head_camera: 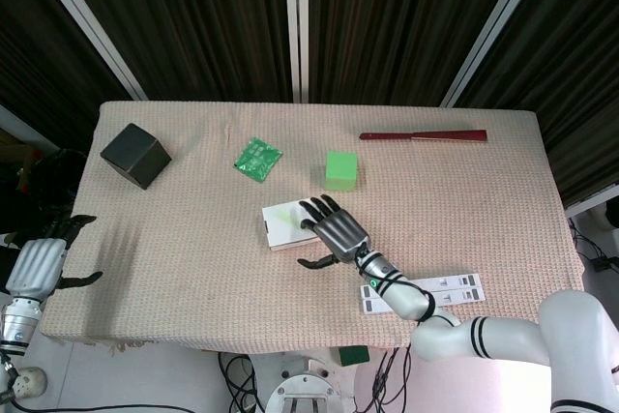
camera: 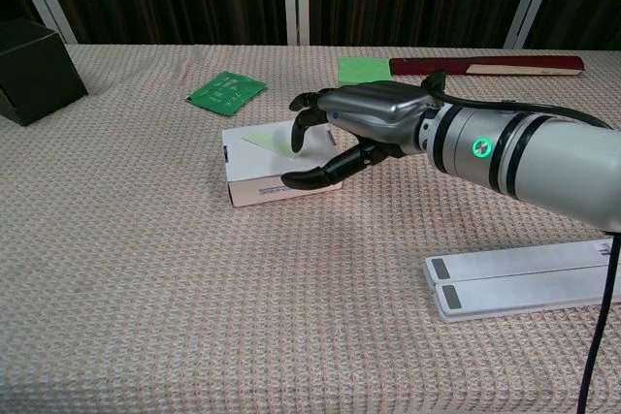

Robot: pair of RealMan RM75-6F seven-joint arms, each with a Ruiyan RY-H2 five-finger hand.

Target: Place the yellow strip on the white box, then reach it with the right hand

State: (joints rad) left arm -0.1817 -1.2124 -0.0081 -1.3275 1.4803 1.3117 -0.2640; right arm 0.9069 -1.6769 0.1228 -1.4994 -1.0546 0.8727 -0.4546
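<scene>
Right hand [camera: 364,128] hovered over right end of white box [camera: 254,181], fingers spread, curled downward, holding nothing. Yellow strip [camera: 267,139] lay flat on box top, just beside fingertips [camera: 296,145]. Left hand [head_camera: 44,263] open at table's [head_camera: 503,210] near-left edge, well apart. Green block [head_camera: 340,169] stood behind box.

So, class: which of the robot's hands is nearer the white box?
Right. The right hand hovers over the white box, fingers above its top; the left hand hangs beyond the table's left edge.
</scene>
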